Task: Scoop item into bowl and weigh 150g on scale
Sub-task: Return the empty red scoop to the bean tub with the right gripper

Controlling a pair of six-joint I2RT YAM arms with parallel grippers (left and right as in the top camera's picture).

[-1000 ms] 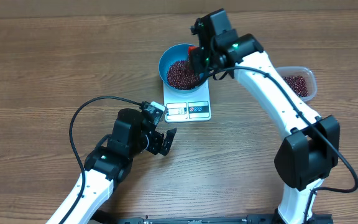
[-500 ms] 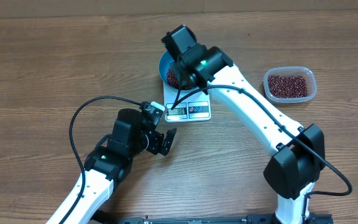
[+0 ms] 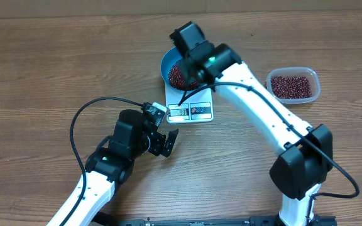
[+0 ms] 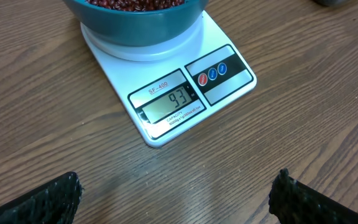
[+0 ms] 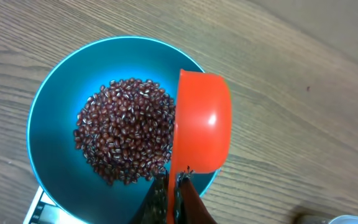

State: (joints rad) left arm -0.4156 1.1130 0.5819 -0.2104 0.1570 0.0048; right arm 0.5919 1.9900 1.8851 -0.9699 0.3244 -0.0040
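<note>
Tipping step, judged from the pose: right gripper (image 5: 169, 202) clamped shut on the handle of an orange-red plastic scoop (image 5: 202, 121), turned on edge above the rim of the round bright blue plastic bowl (image 5: 45, 124), itself seated on the small flat white kitchen scale (image 4: 169, 102). Heap of small dark red-brown beans (image 5: 126, 134) inside the bowl, directly over the scale. More beans in the clear rounded-rectangular plastic tub (image 3: 317, 85), well off to the scale's right. Left gripper (image 4: 173, 208) spread wide, holding nothing, near the scale on its display side.

Next, probably: back to the tub for another load, then lighter, slower tipping close to the target, to avoid overshoot.

Best from the left wrist: display legible, apparently 93, short of the target. Only from the right wrist: scoop's tilt and the bean heap up close. Only from overhead: tub and both arms together.
</note>
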